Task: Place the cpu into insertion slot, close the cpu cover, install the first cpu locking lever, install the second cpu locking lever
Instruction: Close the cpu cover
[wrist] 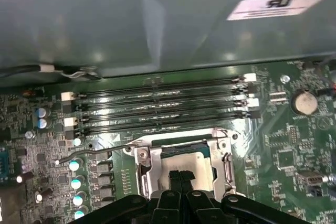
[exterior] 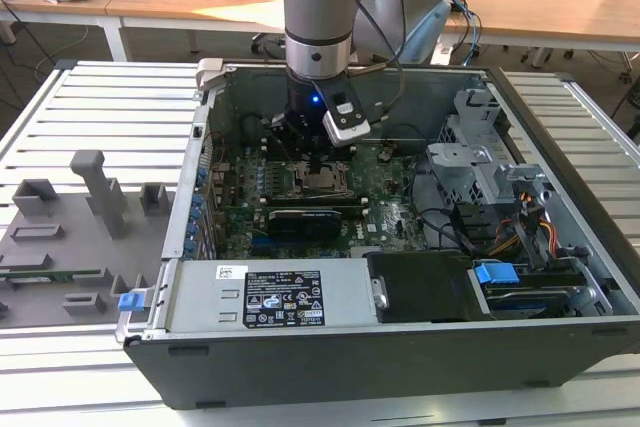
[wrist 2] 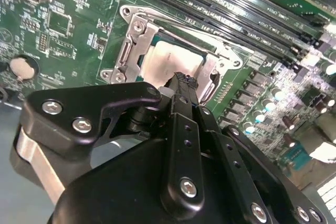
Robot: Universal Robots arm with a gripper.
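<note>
cpu look: flat square chip (wrist 2: 168,59), pale silver-grey top face.
cpu place: lying in the insertion slot (exterior: 318,182), framed by the cpu cover (wrist 2: 137,30), which seems to lie flat over it.
cpu axis: square, no longer side; face up, edges parallel to the memory slots (wrist: 163,103).
gripper (wrist: 181,176): fingers pressed together, holding nothing, tips over the chip's middle; contact unclear.

Your arm (exterior: 318,7): grey tube, light-blue joint cap, silver ring, black wrist cuff with a small blue light. White-and-black camera block (exterior: 345,119) at the wrist, black cables (exterior: 397,17) alongside. Your gripper (wrist 2: 184,80): matte black linkages, silver screw heads (wrist 2: 188,186), bare metal side plate (wrist 2: 31,153).
</note>
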